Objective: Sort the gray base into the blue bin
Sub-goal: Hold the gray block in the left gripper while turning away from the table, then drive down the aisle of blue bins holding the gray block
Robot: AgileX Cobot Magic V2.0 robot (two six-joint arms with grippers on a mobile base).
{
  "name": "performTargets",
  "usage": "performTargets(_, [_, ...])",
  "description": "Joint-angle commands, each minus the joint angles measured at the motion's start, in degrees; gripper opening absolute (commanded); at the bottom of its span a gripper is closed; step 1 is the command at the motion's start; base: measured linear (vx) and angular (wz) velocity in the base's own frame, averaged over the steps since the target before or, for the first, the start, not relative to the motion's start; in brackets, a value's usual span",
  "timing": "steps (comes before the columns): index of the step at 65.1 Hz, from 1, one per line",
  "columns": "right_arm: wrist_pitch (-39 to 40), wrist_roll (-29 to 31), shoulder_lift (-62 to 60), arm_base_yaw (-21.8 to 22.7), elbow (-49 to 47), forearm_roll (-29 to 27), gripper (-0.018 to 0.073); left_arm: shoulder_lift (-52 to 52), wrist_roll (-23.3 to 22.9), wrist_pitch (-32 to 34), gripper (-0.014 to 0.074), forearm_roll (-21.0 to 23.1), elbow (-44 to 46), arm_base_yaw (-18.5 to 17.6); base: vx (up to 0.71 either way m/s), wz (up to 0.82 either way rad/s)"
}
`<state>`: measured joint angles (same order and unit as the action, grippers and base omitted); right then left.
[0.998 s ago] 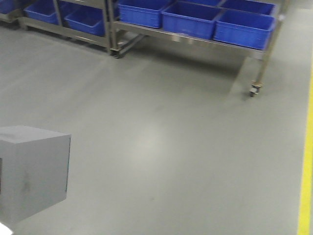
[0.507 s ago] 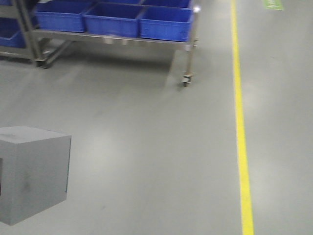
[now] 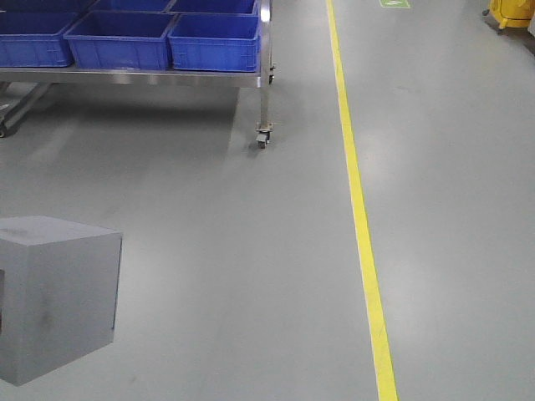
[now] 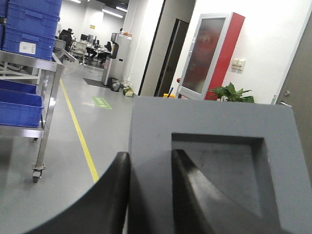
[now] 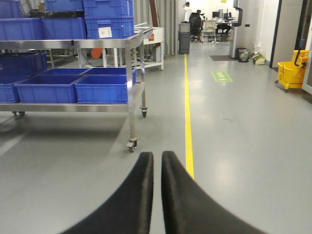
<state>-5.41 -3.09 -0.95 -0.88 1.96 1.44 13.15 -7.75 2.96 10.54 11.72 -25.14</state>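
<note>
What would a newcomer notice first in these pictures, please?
The gray base fills the left wrist view, the left gripper clamping one wall. In the front view, blue bins sit on a wheeled steel rack upper left, beside a yellow floor line.

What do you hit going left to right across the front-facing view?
gray base → rightmost blue bin → cart caster → yellow floor line → yellow mop bucket

readable text: none | white label (image 5: 105,32) on blue bin (image 5: 121,27): too small | green floor sign (image 5: 222,76): blurred
</note>
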Motion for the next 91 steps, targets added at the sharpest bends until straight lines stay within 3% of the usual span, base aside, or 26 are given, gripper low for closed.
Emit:
performTargets(1, [4.48, 0.38, -0.41, -0.01, -0.22, 0.37, -0.0004, 0.81, -0.22, 6.37, 0.0004, 0.46, 1.76, -0.34, 0.14, -0.12])
performTargets(91, [4.48, 0.38, -0.41, -0.01, -0.22, 0.37, -0.0004, 0.81, -0.22, 6.37, 0.0004, 0.46, 1.76, -0.34, 0.31, 0.01])
